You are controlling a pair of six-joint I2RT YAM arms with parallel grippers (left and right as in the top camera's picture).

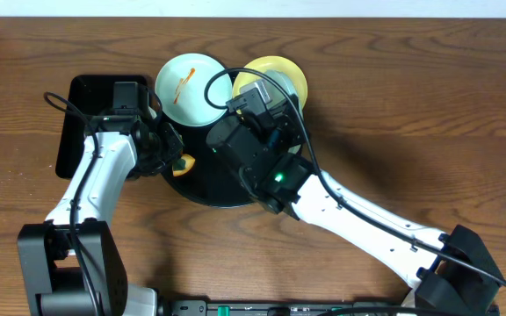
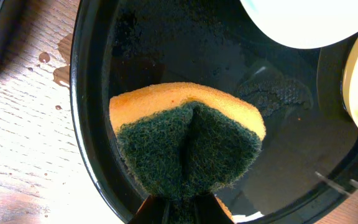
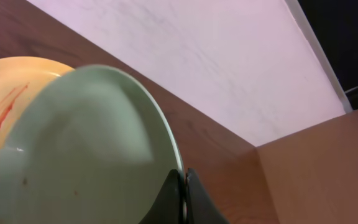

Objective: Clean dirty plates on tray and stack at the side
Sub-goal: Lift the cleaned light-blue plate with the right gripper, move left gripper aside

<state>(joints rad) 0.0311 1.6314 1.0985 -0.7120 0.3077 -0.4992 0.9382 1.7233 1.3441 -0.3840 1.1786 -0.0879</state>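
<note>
Black and glossy against brown wood: found the round tray (image 1: 202, 186) lying on the worktop (image 1: 393, 105), mostly covered by both arms. Saw the left pincer (image 2: 180, 210) pressed on a sponge (image 2: 188, 134), yellow at the back and dark green at the scouring face, held over the wet floor of the tray near its left rim. Could not tell touching from hovering there.

Saw the right pincer (image 3: 184, 186) pinching the rim of a pale green plate (image 3: 86, 149), raised and tilted, with no sauce on the face shown. Behind it, noted a yellow plate (image 3: 5, 93) carrying red streaks.

From overhead, counted two plates at the far edge of the tray: a blue-green plate (image 1: 190, 88) with an orange streak, and the yellow plate just beside it on the right. Could say surely that the streaked one and the pinched one were not the same, the pinched one being a third. Noticed also a smaller rectangular tray (image 1: 82, 123) at the left, and no stack at the side yet.

Judged the step in hand as offering one plate for wiping, with the task at an early stage. Judged the next move to call for lowering the plate into the round tray and letting it go.
</note>
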